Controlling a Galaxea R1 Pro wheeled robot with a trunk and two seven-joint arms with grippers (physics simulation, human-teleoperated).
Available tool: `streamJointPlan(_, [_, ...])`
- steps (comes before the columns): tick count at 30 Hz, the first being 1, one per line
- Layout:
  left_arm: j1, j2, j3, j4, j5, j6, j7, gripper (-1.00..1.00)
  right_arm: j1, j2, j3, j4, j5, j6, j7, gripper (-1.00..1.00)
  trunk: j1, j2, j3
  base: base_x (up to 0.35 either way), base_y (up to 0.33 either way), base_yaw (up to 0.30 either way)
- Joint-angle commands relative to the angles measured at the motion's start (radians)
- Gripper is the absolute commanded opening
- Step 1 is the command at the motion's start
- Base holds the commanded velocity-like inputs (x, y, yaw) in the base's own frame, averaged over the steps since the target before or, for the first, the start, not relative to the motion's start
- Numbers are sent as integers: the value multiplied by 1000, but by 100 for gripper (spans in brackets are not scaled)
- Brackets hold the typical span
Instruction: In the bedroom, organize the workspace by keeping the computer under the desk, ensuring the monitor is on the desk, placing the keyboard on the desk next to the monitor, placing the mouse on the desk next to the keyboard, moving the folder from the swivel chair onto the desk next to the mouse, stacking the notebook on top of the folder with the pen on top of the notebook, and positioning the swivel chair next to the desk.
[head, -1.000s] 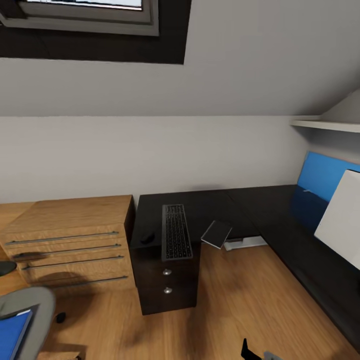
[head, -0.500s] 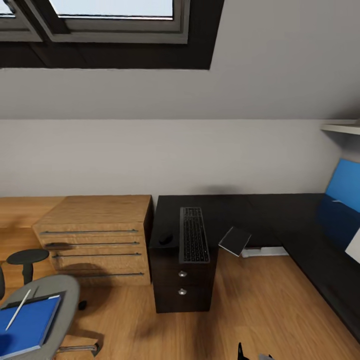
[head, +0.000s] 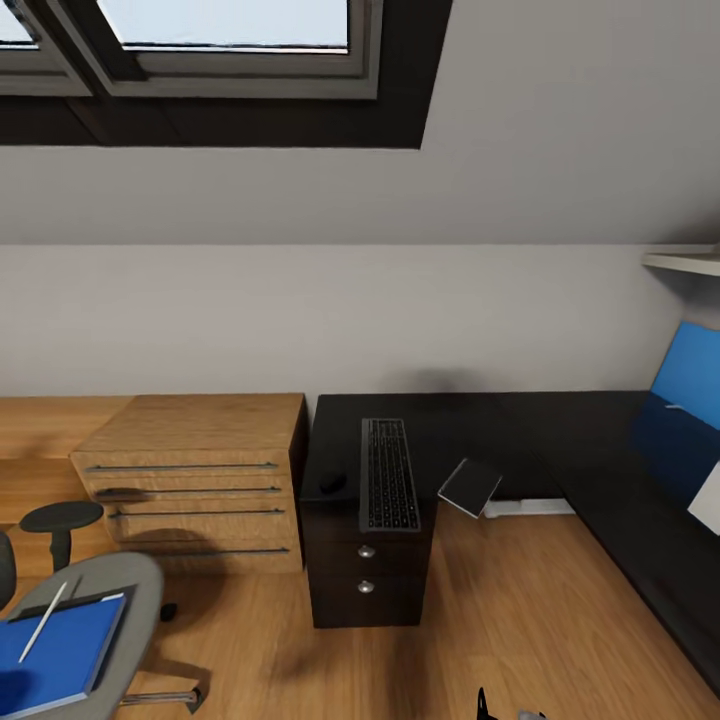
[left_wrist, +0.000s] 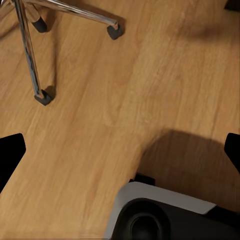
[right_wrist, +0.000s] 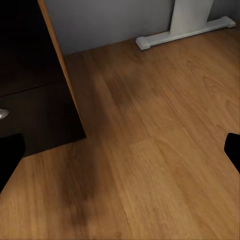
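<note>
The black desk (head: 500, 425) runs along the wall and turns down the right side. On its left end lies the keyboard (head: 389, 487), lengthwise, with the small dark mouse (head: 332, 482) just left of it. A pale corner of the monitor (head: 707, 499) pokes in at the right edge. At the lower left stands the swivel chair (head: 128, 585); the blue folder (head: 58, 652) lies on its seat with a white pen (head: 42, 620) on top. My left gripper (left_wrist: 120, 155) hangs open over the floor near the chair's chrome base (left_wrist: 30, 55). My right gripper (right_wrist: 120, 150) is open above bare floor.
A light wooden drawer cabinet (head: 195, 480) stands left of the desk's black drawer unit (head: 365, 580). A dark flat slab (head: 470, 487) tilts at the desk's inner edge. A white desk leg (right_wrist: 192, 17) meets the floor. A blue panel (head: 686, 375) leans at the right.
The head camera has swung left and slightly up: the chair with folder and pen came into view, the monitor slid off to the right. The things themselves have not moved.
</note>
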Motion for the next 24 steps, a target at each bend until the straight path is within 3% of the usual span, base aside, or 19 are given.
streamJointPlan(1, [0,-3,1,-2,2,-1,1,100,-1,1,8,2,3,-1,-10,100,-4,7,2,0,0,1])
streamJointPlan(16, [1,-14,1,17,0,0,1,100,-1,0,9,2,3,-1,-10,100,-61,112,49,0,0,0])
streamJointPlan(24, [1,-21,3,18,-79,-1,3,100,-1,1,9,2,3,-1,-10,100,-92,168,74,0,0,0])
